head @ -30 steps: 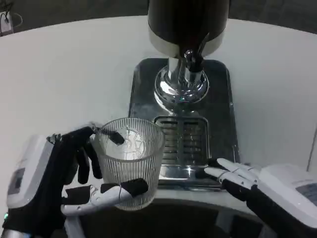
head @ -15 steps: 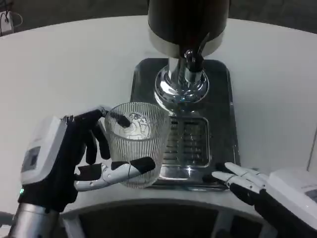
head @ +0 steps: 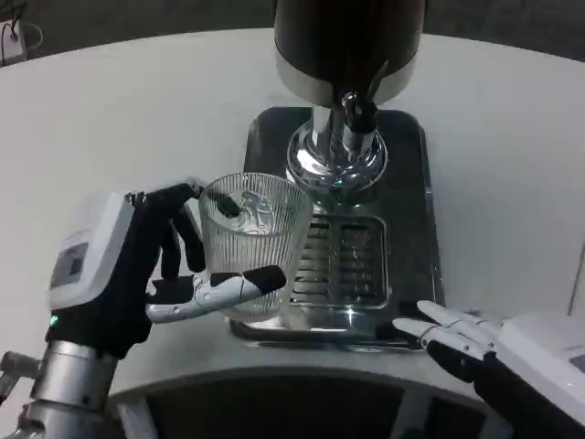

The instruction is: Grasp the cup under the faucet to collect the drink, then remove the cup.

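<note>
A dark drink dispenser (head: 347, 41) stands at the far middle of my white table (head: 119, 110), its black faucet (head: 358, 112) pointing down over a shiny steel drip tray (head: 411, 210) with a slotted grate (head: 345, 261). My left hand (head: 137, 270) grips the cup (head: 254, 242), fingers wrapped around its side. The cup is clear ribbed glass, upright, over the tray's left edge, left of and nearer than the faucet. My right hand (head: 475, 343) hovers above the tray's near right corner, fingers spread, holding nothing. Bare table lies open on both sides.
</note>
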